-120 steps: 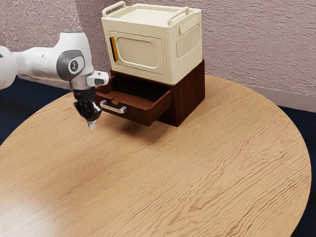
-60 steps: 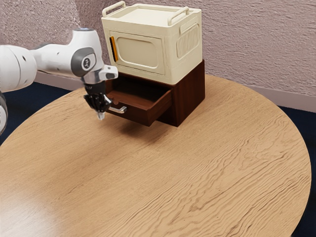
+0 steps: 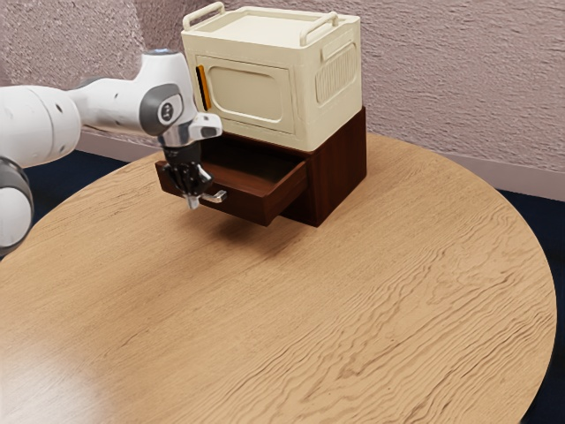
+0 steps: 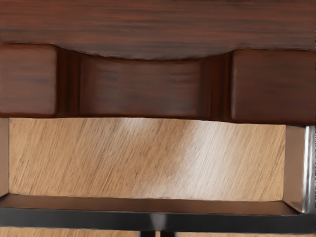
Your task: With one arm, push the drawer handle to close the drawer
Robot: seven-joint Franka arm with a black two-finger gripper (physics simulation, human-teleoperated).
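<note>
"Pointing which way, with the black two-finger gripper (image 3: 193,201)?"

"Down, leaning slightly toward the exterior view's right. Hangs beneath the sharply bent wrist of the white, grey-trimmed arm (image 3: 115,102), reaching in from the exterior view's left."

"Clenched or released?"

"Clenched, judging by the exterior view. Narrows to one point, fingertips together."

"And next to that?"

"See the silver bar-shaped handle (image 3: 213,198), just beside the fingertips. Passes behind them in the exterior view, partly hidden. Runs close by them in the wrist view too, on the side toward the drawer."

"Touching?"

"Cannot tell."

"Moving outward, then?"

"Come to the dark reddish-brown wooden drawer (image 3: 252,205), right behind the handle. Stands open, well out of the matching wooden cabinet (image 3: 340,172). Has a shallow curved notch in the top edge of its front, near the gripper."

"And above?"

"Find the cream box with two raised rails (image 3: 252,93), resting on the cabinet. Carries an orange-and-black upright grip (image 3: 204,87) on its front."

"Below all that?"

"Look at the round, light wooden table (image 3: 353,300). Supports the cabinet near its edge, before the pinkish textured wall (image 3: 441,79)."
</note>
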